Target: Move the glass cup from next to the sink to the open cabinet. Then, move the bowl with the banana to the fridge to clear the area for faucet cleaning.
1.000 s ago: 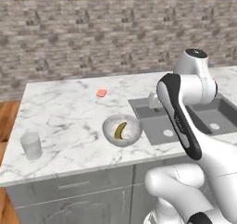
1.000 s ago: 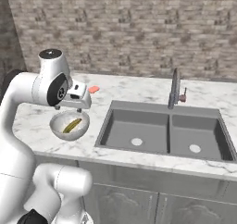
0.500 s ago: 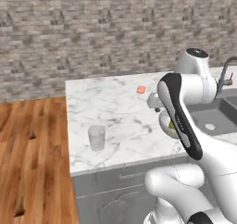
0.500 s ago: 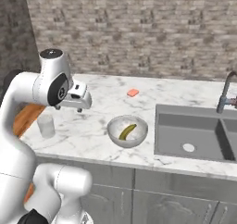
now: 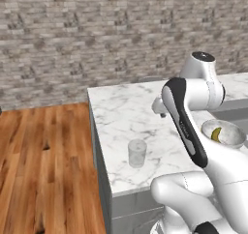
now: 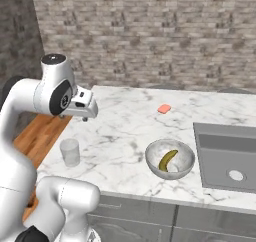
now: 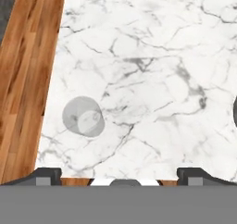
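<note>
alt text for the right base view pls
A white robot arm holds its open gripper above a marble counter, over a glass cup that stands near the counter's left edge. To the right sit a bowl holding a banana, a small pink sponge, and a sink.

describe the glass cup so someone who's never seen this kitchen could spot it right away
Start at the white marble counter and go to its end by the wooden floor. The glass cup stands upright there near the front edge. It is clear and empty, unlike the bowl holding a banana.
</note>
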You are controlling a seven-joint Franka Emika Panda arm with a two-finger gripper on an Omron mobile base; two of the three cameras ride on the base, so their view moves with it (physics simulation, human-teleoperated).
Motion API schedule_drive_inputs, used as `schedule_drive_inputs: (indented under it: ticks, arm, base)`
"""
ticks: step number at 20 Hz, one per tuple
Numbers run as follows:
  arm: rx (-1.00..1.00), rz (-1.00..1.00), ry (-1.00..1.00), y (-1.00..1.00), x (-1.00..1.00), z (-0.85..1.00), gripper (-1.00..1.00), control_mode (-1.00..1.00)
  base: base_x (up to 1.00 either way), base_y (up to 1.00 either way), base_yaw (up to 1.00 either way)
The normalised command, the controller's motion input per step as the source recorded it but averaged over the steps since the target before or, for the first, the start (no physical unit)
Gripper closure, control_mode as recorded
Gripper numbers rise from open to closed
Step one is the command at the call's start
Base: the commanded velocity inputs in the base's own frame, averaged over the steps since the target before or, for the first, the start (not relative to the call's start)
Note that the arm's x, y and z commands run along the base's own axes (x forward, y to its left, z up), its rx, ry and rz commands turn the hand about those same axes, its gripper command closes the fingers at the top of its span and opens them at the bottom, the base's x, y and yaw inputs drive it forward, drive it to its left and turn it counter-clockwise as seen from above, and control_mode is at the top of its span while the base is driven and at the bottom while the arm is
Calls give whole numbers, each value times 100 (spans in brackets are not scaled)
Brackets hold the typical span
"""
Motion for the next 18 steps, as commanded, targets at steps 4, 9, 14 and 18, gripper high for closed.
schedule_drive_inputs:
  ticks: [4, 9, 14, 18]
  arm:
    - [-2, 0, 0, 0, 20, -18, -100, -100]
    - [1, 1, 5, 12, -2, -40, -100, -100]
    - [8, 2, 1, 28, -16, -48, -100, -100]
    - [10, 1, 0, 25, 0, -51, -100, -100]
  base:
    - [0, 0, 0]
    - [0, 0, 0]
    - [0, 0, 0]
    - [0, 0, 0]
